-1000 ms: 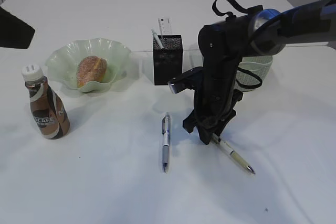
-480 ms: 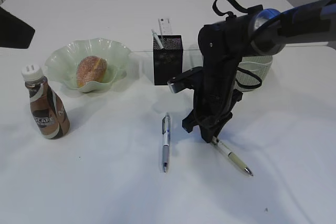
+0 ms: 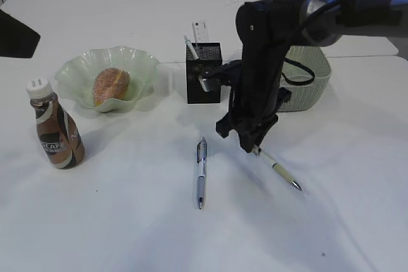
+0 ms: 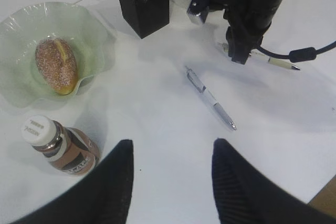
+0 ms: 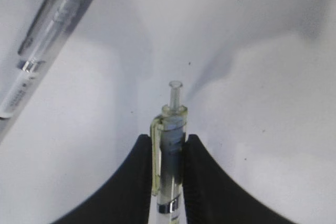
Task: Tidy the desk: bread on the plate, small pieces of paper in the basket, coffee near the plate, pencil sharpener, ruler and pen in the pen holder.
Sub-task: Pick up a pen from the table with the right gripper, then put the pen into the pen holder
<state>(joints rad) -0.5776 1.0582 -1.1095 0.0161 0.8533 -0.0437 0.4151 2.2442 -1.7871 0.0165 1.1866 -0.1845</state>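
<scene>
Exterior view is showing bread [image 3: 111,86] sitting plated, right gripper [image 3: 250,141] clamping one pen [image 3: 278,169], another pen [image 3: 201,172] lying loose, left gripper [image 4: 170,174] gaping idle.

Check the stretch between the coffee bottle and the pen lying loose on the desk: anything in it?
Nothing: between the coffee bottle and the loose pen only bare white desk shows, in the exterior and left wrist views.
</scene>
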